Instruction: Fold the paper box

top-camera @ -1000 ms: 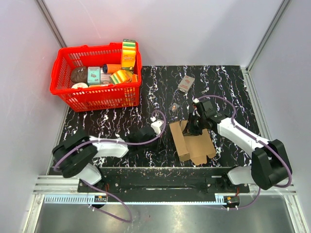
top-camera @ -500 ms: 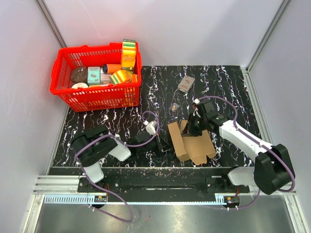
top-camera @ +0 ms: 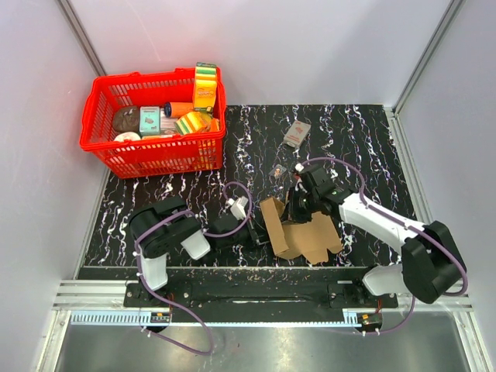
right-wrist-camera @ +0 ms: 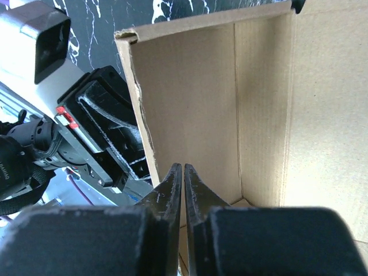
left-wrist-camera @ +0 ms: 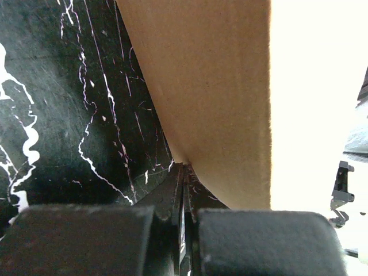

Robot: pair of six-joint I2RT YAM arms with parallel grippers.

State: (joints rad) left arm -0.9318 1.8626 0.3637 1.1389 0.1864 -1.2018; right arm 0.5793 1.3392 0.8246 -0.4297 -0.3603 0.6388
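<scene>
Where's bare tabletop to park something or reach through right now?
Free: back right, between small packet and the right wall; also between red basket and packet. Crowded: front centre, left gripper and right gripper meet at the paper box.

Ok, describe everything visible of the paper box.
The paper box is plain brown cardboard, unprinted and half folded: its left wall stands up and meets another raised panel at a crease, while flaps lie flat toward the near edge. It rests on the black marbled table between the arms. The shut left gripper touches the left wall from outside; the shut right gripper reaches in beside that wall.
</scene>
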